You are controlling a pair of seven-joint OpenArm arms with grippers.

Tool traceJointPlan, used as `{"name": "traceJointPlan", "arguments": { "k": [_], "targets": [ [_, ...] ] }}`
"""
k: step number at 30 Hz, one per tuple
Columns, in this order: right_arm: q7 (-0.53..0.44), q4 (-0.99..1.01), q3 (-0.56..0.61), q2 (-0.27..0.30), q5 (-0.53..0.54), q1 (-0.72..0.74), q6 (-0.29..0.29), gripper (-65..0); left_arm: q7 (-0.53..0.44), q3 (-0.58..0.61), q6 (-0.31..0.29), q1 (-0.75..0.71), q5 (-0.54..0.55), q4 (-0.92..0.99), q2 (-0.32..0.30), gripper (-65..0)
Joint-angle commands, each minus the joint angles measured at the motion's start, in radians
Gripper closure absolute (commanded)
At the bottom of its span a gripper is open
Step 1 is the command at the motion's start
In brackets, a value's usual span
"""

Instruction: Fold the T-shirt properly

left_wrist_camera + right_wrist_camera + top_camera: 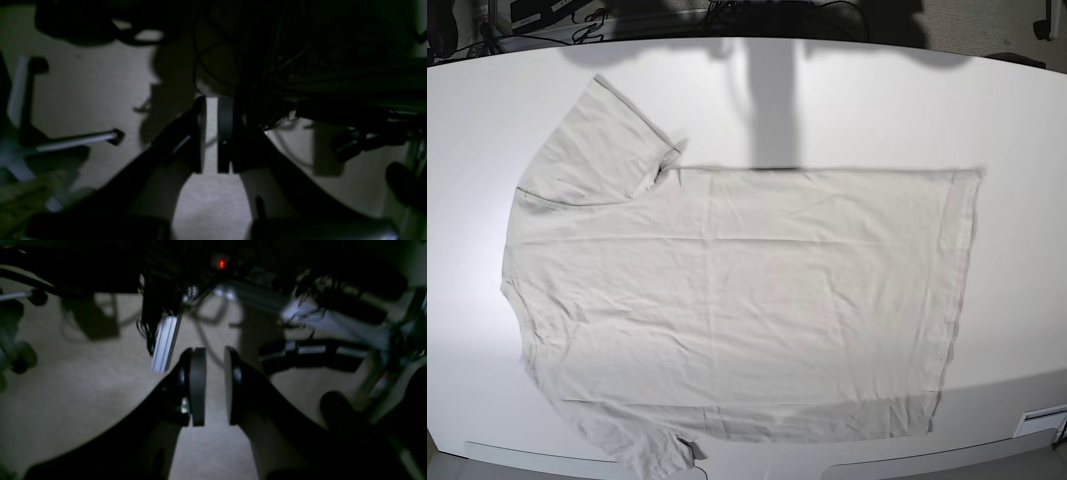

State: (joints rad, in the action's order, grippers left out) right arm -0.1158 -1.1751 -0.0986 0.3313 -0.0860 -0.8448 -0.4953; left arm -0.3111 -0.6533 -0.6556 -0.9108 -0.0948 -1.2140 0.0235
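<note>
The T-shirt (737, 300) lies flat on the white table (1017, 120), its long axis running left-right in the base view, shoulders left, hem right. Its pale fabric is lightly creased. Both wrist cameras face dim beige carpet. The left gripper (211, 133) and right gripper (215, 390) are narrowly parted, holding nothing.

Setting: robotics lab or test room. Evidence: large white table (847, 100) as work surface; beige carpet (86, 90) beneath; bare aluminium frame rail (164, 343) in the right wrist view; tangled black cables (153, 306) hanging; red indicator light (221, 263) at 12 o'clock; office chair base (50, 140) at 9 o'clock.
</note>
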Motion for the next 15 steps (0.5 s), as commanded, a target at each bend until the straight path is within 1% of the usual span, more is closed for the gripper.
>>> {"name": "traceJointPlan", "arguments": {
  "k": [1,4,9,15],
  "targets": [
    [-0.014,-0.038,-0.005,0.017,0.017,-0.041,-0.006,-10.7,-0.026,-0.004,-0.017,-0.042,0.033,-0.043,-0.004,-8.1],
    [-0.011,-0.146,-0.005,0.031,0.018,-0.110,-0.006,-10.7,-0.018,-0.003,-0.035,-0.093,0.079,-0.151,-0.004,-8.9],
    [0.034,-0.339,-0.005,0.034,0.015,-0.216,-0.006,-10.7,0.005,0.026,-0.037,-0.158,0.078,-0.314,-0.004,-8.9],
    [0.048,-0.538,-0.006,0.039,0.007,-0.309,-0.006,-10.7,0.012,0.065,-0.037,-0.201,0.077,-0.478,-0.005,-8.9]
  ]
}}
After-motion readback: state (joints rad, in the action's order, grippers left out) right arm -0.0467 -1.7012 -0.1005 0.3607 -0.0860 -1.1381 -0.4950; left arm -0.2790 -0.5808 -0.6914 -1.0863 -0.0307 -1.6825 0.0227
